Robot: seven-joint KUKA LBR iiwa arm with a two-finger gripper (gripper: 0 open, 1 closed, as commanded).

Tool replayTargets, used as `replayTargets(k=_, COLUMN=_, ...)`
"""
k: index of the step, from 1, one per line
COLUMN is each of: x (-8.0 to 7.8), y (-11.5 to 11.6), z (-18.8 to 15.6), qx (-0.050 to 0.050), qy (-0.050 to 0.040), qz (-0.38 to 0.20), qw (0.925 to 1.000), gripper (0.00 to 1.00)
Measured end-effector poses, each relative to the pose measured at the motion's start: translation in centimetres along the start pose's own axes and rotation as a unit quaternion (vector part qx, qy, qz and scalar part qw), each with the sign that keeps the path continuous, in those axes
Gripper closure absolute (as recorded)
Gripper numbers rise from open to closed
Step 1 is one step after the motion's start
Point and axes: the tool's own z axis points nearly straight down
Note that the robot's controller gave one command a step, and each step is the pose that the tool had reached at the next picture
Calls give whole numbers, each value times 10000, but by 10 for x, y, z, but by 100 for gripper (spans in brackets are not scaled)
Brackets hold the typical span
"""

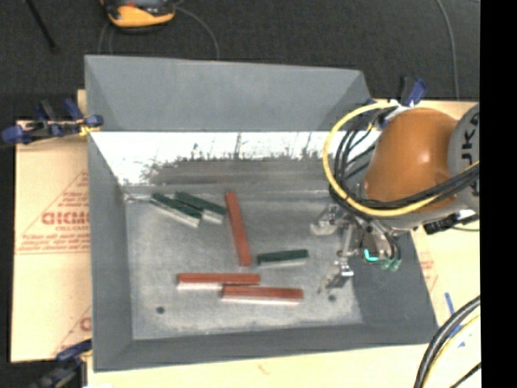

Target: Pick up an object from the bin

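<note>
My gripper (339, 275) hangs low over the right side of the bin floor, its metal fingers pointing down with nothing between them. A short dark green stick (282, 257) lies just to its left. A red-brown stick (261, 295) lies flat below and left of the fingertips, and a second red-brown stick (218, 280) lies beside it further left.
A third red-brown stick (237, 228) lies nearly upright in the middle of the bin. Two dark green sticks (188, 204) lie side by side at the back left. The arm's orange cover and cables hang over the bin's right wall.
</note>
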Motion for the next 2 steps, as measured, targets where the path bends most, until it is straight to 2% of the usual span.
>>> replayTargets(k=2, x=-3, y=1, z=-2, qx=6, qy=-56, qz=-18, qw=10000, gripper=0)
